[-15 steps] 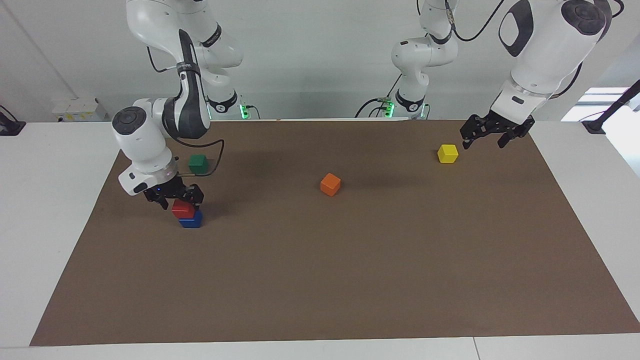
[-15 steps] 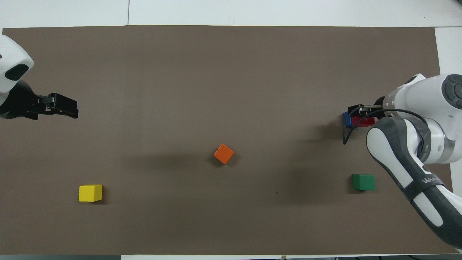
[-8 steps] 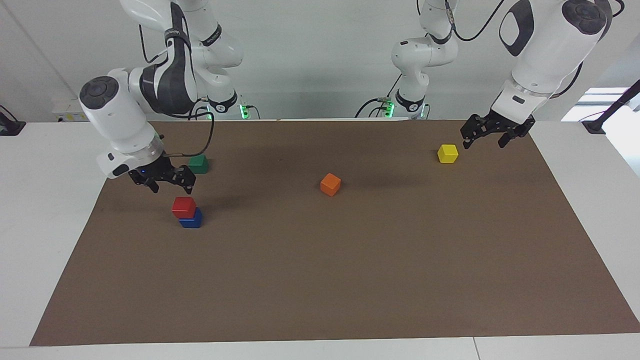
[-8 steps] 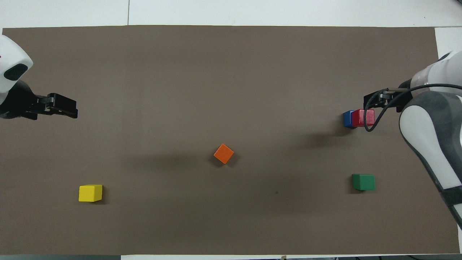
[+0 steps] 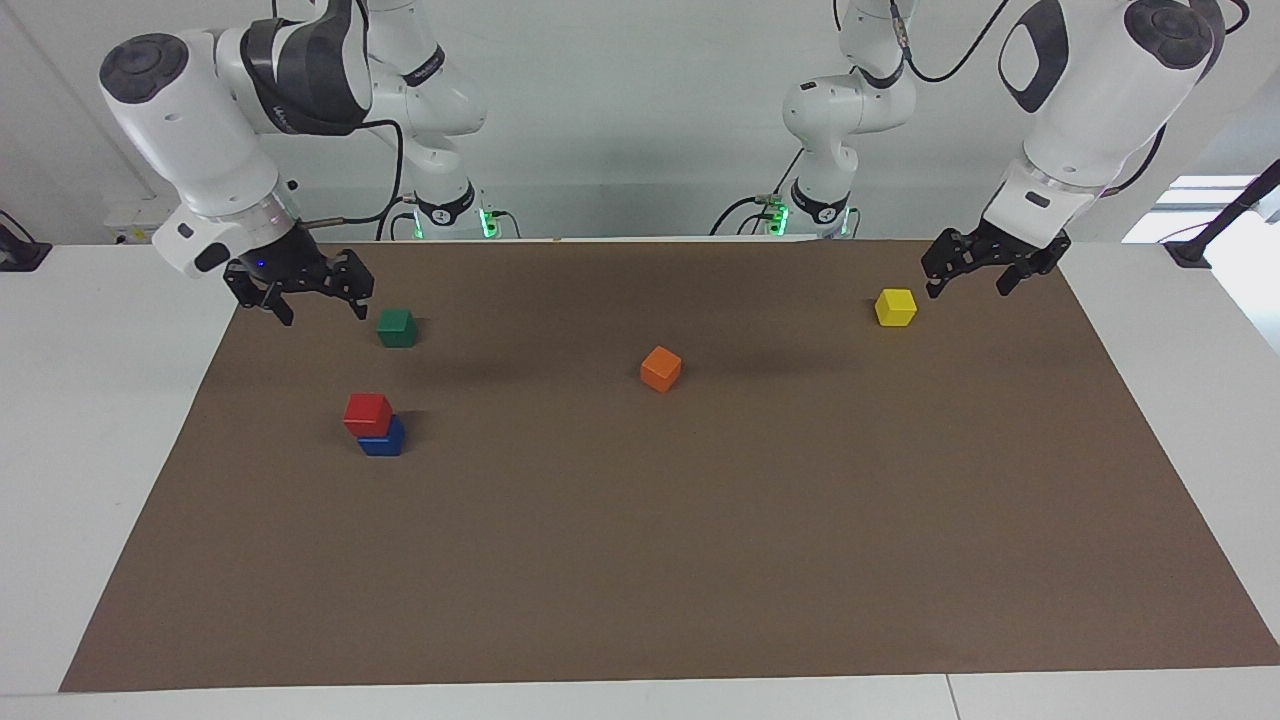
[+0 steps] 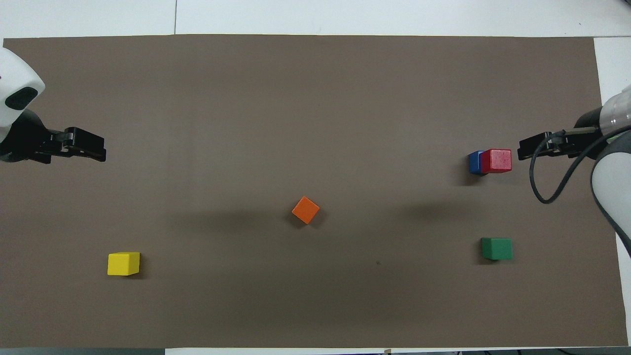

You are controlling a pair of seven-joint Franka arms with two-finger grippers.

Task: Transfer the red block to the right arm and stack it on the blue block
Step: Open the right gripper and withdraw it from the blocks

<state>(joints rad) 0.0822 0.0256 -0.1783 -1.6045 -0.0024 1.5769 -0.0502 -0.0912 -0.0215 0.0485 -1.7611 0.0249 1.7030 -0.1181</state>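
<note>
The right gripper (image 5: 300, 293) hangs in the air with its jaws spread wide and nothing between them, raised over the brown mat (image 5: 640, 560) at the right arm's end of the table, above the stack of red and blue blocks and clear of every block; the right arm (image 5: 200, 120) bends down to it from its base at the robots' side; the left gripper (image 5: 968, 270) is likewise open and empty, raised over the mat's corner at the left arm's end, just beside the yellow block (image 5: 895, 307) but not touching it, and the left arm waits there; starting nearest the robots, the yellow block sits flat on the mat at the left arm's end, and the green block sits flat at the right arm's end, at about the same nearness; a little farther out, near the middle of the mat, lies the orange block (image 5: 661, 368), turned at an angle to the mat's edges; farthest from the robots of all the blocks, toward the right arm's end, the blue block (image 5: 384, 440) rests on the mat with the red block (image 5: 367, 413) stacked on top of it, set slightly off-centre so that a strip of blue shows along one side; no gripper touches this stack.
</note>
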